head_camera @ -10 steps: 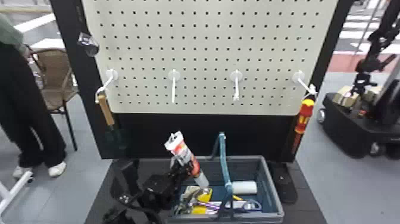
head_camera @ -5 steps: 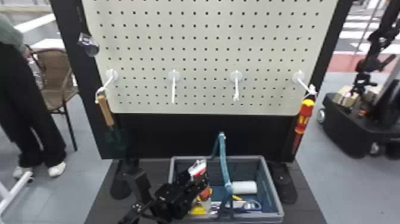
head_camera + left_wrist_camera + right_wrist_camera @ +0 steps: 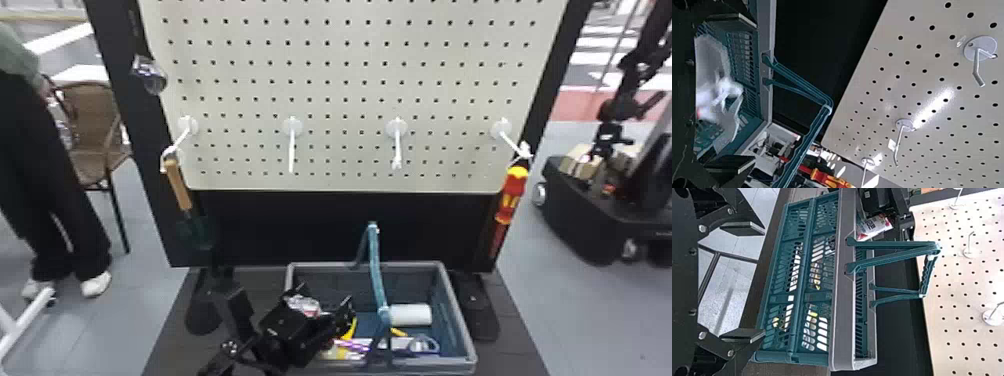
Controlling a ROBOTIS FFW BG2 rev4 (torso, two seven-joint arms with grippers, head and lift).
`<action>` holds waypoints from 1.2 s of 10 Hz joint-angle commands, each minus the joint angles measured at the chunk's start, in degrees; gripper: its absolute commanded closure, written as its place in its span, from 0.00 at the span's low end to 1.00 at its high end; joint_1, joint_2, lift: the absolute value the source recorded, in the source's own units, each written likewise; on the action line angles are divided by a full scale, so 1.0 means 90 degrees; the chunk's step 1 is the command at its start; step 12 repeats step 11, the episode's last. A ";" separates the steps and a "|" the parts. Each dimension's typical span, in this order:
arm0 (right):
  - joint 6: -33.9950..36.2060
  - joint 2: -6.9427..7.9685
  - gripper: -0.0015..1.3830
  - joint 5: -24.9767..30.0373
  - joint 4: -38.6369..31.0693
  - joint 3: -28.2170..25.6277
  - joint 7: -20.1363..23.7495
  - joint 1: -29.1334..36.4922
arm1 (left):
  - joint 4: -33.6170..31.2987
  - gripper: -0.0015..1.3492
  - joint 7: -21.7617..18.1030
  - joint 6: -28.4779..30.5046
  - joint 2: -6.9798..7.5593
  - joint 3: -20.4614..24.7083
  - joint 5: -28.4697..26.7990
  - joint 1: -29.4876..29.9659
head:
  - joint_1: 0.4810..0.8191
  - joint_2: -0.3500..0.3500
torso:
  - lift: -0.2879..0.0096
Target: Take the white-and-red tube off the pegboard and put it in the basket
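Over the basket [image 3: 456, 312] near the desk's [image 3: 505, 352] far edge, the left end effector [image 3: 325, 301] is spread around the white-and-red tube [image 3: 303, 305]; the right end effector [image 3: 744, 281] is spread too.

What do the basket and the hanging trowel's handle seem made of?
Basket: likely moulded plastic, teal and grey, low sheen; the regular slots and ribs suggest it.
Trowel handle: probably wood, matte; its tan-brown colour suggests it, though plastic is possible.

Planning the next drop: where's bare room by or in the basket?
Bare: tabletop right of the basket, nearer than the black foot; inside, a small patch between left gripper and handle. Crowded: basket's near side, with purple item; also white roll beside handle.
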 commanded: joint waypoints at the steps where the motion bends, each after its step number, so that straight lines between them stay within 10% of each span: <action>1: 0.0008 0.0006 0.26 -0.0004 0.0000 0.0000 0.0008 0.0000 | 0.0001 0.06 0.0000 -0.0017 -0.0004 0.0000 0.0010 0.0000 | 0.20 0.50 | 0.63; 12: 0.0008 0.0006 0.26 -0.0014 0.0000 0.0000 0.0008 0.0000 | 0.0001 0.06 -0.0010 -0.0037 0.0006 -0.0020 0.0010 -0.0013 | 0.20 0.50 | 0.63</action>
